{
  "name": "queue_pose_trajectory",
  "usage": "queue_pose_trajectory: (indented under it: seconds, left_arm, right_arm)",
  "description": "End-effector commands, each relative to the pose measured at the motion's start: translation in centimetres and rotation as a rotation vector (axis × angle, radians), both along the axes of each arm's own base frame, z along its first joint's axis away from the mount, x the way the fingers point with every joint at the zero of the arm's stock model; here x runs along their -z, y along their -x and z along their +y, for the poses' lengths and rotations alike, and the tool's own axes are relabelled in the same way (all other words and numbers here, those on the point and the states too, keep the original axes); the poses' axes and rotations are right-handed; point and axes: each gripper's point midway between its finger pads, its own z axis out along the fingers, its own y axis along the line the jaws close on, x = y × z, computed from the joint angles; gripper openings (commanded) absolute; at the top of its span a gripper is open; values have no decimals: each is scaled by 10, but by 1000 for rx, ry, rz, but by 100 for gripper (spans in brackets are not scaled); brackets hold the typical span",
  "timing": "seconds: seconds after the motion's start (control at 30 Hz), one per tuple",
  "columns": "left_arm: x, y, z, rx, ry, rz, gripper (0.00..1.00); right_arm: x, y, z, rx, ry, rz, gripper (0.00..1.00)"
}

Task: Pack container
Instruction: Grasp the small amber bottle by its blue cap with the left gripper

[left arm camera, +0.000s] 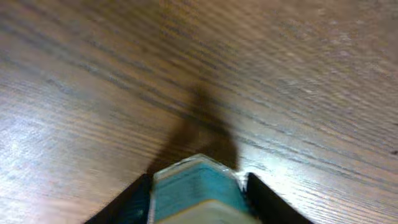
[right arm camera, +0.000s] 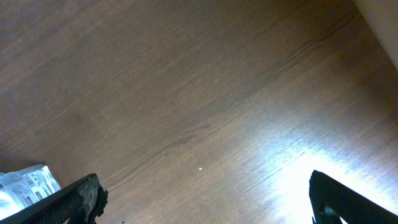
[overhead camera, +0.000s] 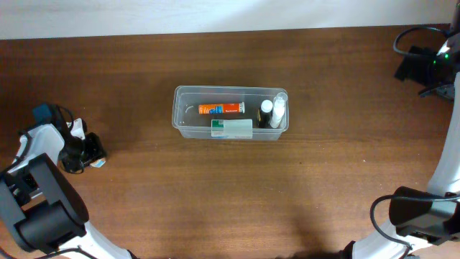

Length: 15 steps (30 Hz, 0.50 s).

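Note:
The container (overhead camera: 188, 92), a clear plastic tub, stands mid-table. It holds an orange tube (overhead camera: 221, 108), a white-and-green carton (overhead camera: 232, 129) and two small bottles (overhead camera: 272, 113) at its right end. My left gripper (overhead camera: 89, 153) is far left of the tub, low over the table. It is shut on a small teal box (left arm camera: 196, 186), which fills the gap between the fingers in the left wrist view. My right gripper (overhead camera: 418, 65) is at the far right back corner, open wide and empty (right arm camera: 204, 190), over bare wood.
The brown wooden table (overhead camera: 230, 194) runs to a white wall at the back. A white printed object (right arm camera: 25, 184) shows at the lower left edge of the right wrist view. The arm bases stand at the front left and front right.

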Motion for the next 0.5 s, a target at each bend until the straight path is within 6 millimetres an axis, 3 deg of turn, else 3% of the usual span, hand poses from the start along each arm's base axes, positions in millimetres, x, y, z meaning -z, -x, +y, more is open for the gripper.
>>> queue_pose_trajectory:
  seconds: [0.0,0.3,0.47]
  left_arm:
    - [6,0,-3,-1,20,-2,37]
    - [2,-10,-4,2,34,-44,33]
    - [-16,-33,-9,29,54,-110,33]
  right_arm:
    - [-4,2,-3,17,8,-11,98]
    - [-4,2,-3,17,8,-11,98]
    - [-4,2,-3,17,8,-11,98]
